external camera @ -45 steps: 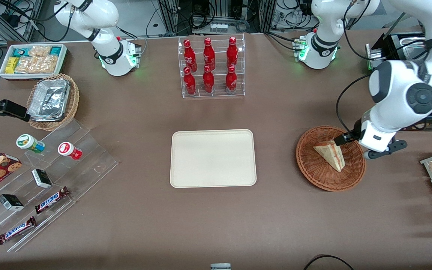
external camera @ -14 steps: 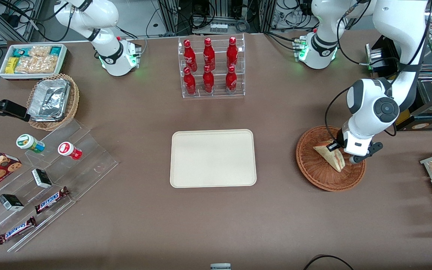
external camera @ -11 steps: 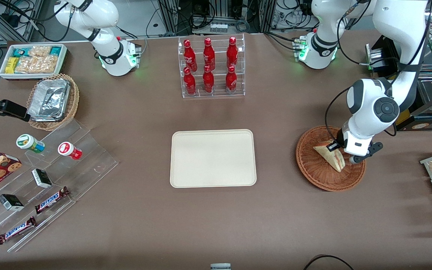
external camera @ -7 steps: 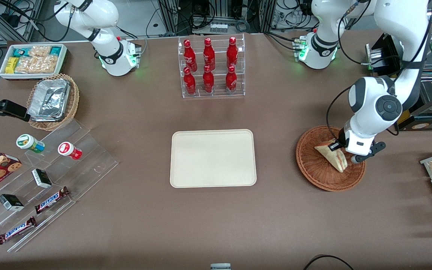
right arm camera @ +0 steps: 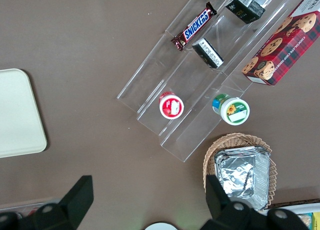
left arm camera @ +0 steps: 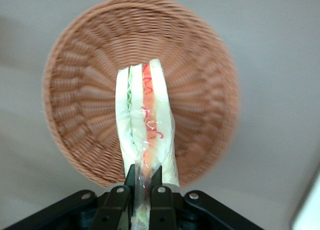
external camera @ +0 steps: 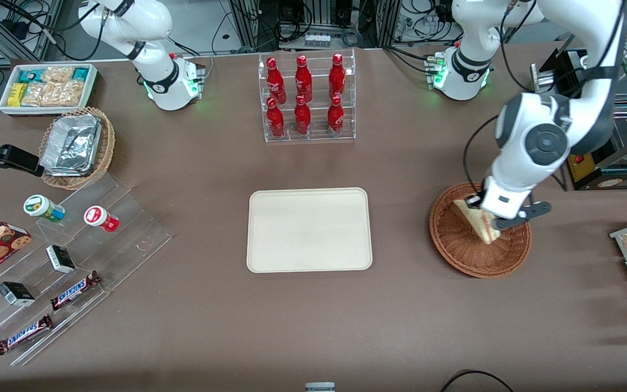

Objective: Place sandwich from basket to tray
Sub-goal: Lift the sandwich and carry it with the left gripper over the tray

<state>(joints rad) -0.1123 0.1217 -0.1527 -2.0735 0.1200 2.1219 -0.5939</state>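
The gripper pinches the sandwich by one corner, its fingers pressed against the bread from both sides so the wedge hangs cut edge outward, with the red and green layers showing. Holding it by a corner looks like a choice to keep the soft slices together (a broad squeeze in the middle might push the filling out). In the wrist view the sandwich is clear of the basket, whose woven floor shows all around it, so I judge the lift under way and the carry not yet begun.

From the front, the sandwich still sits over the basket, partly hidden by the arm. That view shows the goal: the tray lies toward 9 o'clock from the basket, well apart, with bare table between them. The wrist view alone shows the grip itself and a thin clear wrap over the bread.
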